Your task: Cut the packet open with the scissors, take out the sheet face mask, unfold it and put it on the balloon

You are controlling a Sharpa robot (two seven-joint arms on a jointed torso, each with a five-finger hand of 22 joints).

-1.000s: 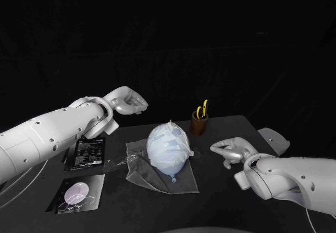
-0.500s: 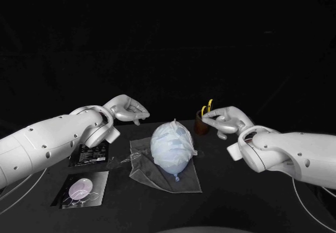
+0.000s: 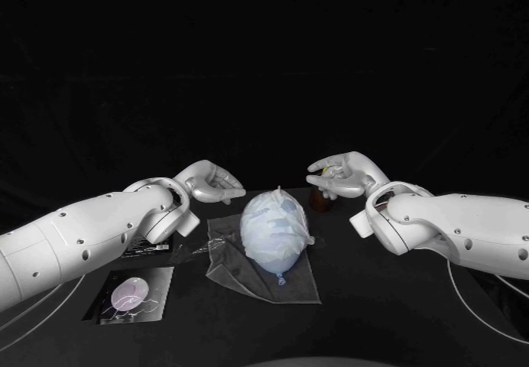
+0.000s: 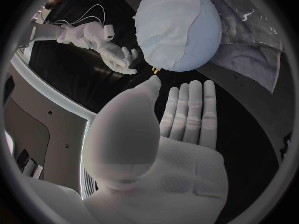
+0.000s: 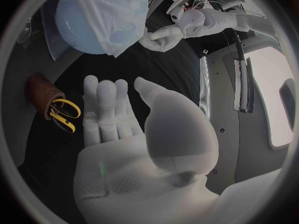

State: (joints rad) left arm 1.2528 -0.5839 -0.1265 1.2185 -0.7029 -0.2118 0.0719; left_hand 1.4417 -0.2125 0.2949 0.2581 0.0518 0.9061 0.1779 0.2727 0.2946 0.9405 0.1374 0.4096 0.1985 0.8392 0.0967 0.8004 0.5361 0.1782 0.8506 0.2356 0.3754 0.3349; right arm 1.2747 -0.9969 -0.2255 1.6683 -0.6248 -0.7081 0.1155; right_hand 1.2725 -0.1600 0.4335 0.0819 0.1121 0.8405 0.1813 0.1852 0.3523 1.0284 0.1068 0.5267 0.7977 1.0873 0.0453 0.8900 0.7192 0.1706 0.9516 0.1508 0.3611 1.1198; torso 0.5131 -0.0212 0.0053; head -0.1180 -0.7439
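Note:
A pale blue balloon (image 3: 274,254) lies on a grey cloth (image 3: 248,277) at the table's middle. The white sheet face mask (image 3: 270,218) is draped over it. My left hand (image 3: 215,183) hovers just left of the balloon's far end and holds nothing. In the left wrist view its fingers (image 4: 187,112) are straight, pointing toward the balloon (image 4: 181,27). My right hand (image 3: 344,174) hangs to the right of the balloon, in front of a brown cup (image 3: 321,202). It is empty too, fingers (image 5: 106,109) straight beside the cup (image 5: 42,92) that holds the yellow-handled scissors (image 5: 65,115).
A black packet (image 3: 149,248) lies left of the cloth, partly under my left arm. A second flat packet with a pale oval picture (image 3: 132,294) sits nearer the front left. The table's right side behind my right arm is dark and bare.
My right hand has moved in from the front right to beside the cup. My left hand has come in closer to the balloon's far end.

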